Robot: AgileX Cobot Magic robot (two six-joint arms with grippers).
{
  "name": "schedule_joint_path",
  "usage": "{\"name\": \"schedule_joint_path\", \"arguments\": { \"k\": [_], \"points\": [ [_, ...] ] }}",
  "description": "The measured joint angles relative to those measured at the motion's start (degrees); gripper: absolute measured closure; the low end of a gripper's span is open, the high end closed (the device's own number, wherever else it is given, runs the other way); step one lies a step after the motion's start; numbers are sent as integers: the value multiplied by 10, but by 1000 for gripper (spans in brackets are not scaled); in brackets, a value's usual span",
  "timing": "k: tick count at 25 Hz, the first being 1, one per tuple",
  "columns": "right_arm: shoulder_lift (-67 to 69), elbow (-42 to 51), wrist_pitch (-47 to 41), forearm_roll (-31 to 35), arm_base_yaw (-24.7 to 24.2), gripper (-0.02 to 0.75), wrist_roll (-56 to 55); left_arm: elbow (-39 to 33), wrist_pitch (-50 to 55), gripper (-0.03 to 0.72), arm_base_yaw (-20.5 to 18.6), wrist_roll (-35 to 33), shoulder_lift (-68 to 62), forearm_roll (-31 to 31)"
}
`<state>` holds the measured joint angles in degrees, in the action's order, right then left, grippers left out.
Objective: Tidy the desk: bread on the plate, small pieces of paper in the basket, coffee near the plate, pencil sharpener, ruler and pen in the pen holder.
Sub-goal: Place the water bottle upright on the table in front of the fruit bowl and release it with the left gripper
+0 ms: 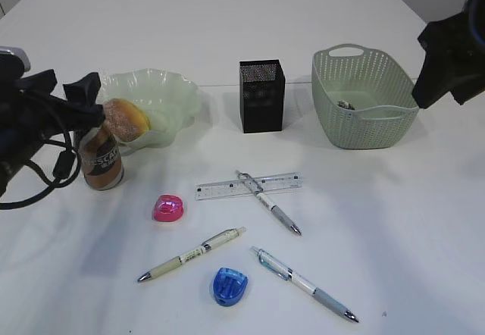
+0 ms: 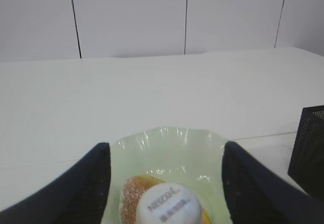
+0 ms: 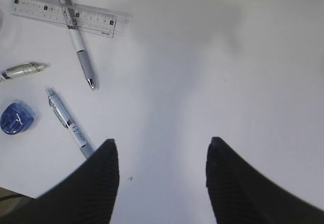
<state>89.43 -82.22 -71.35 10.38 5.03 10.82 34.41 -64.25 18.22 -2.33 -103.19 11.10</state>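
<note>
A plain white wall (image 2: 131, 16) closes off the back of the room, built of flat panels. Thin dark vertical joints (image 2: 75, 19) divide it into sections. From the exterior view only a narrow strip of it shows along the top.

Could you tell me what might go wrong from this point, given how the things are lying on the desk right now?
1. The left pincer stands open around the coffee, which is close against the plate; pulling away carelessly could tip the bottle.
2. One pen lies across the ruler, so lifting the ruler first would probably roll it away.
3. The ruler lies flat on the desk, which likely makes it hard to pinch.
</note>
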Motion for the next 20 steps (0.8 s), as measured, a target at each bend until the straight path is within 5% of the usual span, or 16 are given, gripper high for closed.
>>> {"name": "schedule_joint_path", "arguments": {
  "k": [6,20],
  "points": [
    [0,0,0,1,0,299,0,7,58,199,0,-6,69,0],
    [0,0,0,2,0,299,1,35,396,199,0,-14,282,-51]
  ]
}}
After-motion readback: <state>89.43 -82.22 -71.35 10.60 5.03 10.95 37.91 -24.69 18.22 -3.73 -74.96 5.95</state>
